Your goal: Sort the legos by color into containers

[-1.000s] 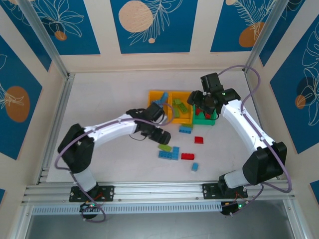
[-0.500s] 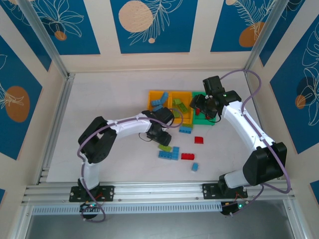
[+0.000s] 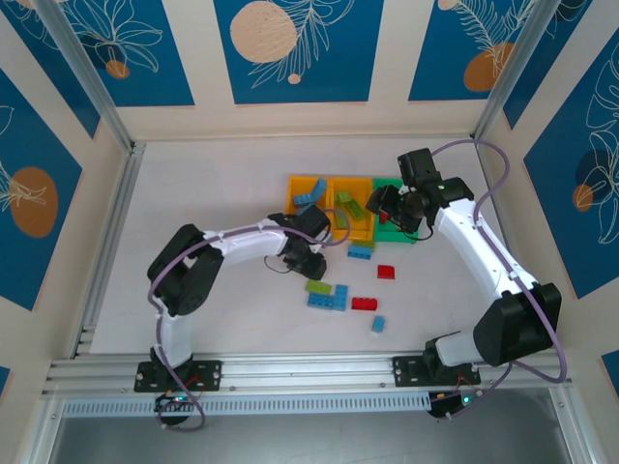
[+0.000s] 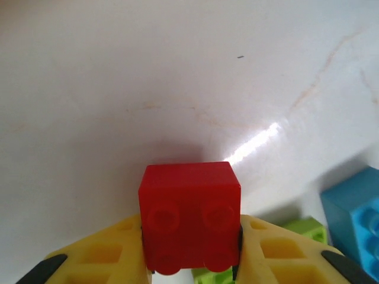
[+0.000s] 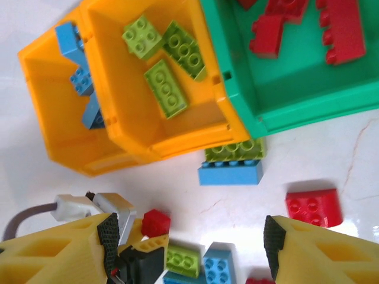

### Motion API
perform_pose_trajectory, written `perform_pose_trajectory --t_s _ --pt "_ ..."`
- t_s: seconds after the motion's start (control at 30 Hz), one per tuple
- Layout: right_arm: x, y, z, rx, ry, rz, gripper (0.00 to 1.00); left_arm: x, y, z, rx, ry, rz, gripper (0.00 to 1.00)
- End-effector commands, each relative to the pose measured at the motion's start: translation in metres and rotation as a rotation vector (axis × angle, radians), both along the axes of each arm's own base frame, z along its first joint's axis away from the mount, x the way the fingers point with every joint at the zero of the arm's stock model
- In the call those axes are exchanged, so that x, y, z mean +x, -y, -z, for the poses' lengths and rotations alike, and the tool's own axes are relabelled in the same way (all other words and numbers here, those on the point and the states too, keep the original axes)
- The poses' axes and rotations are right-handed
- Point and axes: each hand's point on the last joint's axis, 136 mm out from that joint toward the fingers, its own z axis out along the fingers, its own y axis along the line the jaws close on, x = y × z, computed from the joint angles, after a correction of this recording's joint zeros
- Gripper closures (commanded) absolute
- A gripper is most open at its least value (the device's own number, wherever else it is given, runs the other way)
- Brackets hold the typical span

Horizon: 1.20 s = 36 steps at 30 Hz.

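surface (image 3: 213, 193): white and glossy, with loose bricks scattered in front of the bins.

bins, in a row: the left orange bin (image 5: 59, 148) holds blue, the middle orange bin (image 5: 177, 142) holds lime, and the green bin (image 5: 308, 113) holds red.

right arm (image 3: 474, 242): it hangs over the green bin. the right fingers (image 5: 65, 251) are spread wide and hold nothing.

left fingers (image 4: 118, 254): they pinch a red brick (image 4: 189, 216) by its two smooth sides, low over the surface and near the front of the orange bins. i cannot tell whether the brick is clear of the surface.

risks, judged from this layout:
- arm clash. the red brick belongs in the green bin, and the right arm is already over it. a straight carry brings the left arm (image 3: 242, 242) into the right arm's space.
- wrong bin. the middle bin's front corner lies close to the brick's straight way to its target, so an early release could drop red among lime.
- slip. the grip is on flat plastic faces only, so a quick swing could twist the brick out.
- knock. a lime-and-blue pair (image 5: 231, 168) sits against the middle bin's front wall and a loose red brick (image 5: 314, 207) lies near it. a low pass could shove either one.
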Motion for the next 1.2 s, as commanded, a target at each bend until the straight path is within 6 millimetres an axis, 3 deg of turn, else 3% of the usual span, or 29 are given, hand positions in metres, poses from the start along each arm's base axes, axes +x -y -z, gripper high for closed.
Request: perform_pose_trajectory --t_s 0.0,0.17,0.33,0.53,0.77,1.0,1.1,1.17 --pt "-0.017 -0.023 -0.031 0.179 -0.006 -0.111 0.31 0.011 0.023 -0.08 -0.243 0.177 0.135 0.68" --pt "-0.043 -0.055 -0.063 0.379 0.018 -0.332 0.3 0.018 0.028 -0.159 -0.436 0.488 0.316 0.68" --pt "-0.066 -0.084 -0.095 0.577 0.072 -0.507 0.23 -0.006 0.042 -0.205 -0.626 0.692 0.569 0.7" --pt "-0.08 -0.101 -0.1 0.668 0.05 -0.595 0.23 -0.008 0.047 -0.212 -0.634 0.697 0.633 0.7" --pt "-0.079 -0.108 -0.069 0.574 -0.014 -0.575 0.27 -0.007 0.051 -0.232 -0.692 0.743 0.608 0.69" --pt "-0.076 -0.116 -0.056 0.508 -0.035 -0.583 0.34 -0.008 0.051 -0.239 -0.702 0.753 0.61 0.69" --pt "-0.075 -0.114 -0.05 0.469 -0.047 -0.574 0.47 -0.008 0.05 -0.242 -0.699 0.757 0.611 0.69" --pt "-0.073 -0.114 -0.05 0.464 -0.041 -0.563 0.62 -0.008 0.051 -0.243 -0.701 0.757 0.614 0.69"
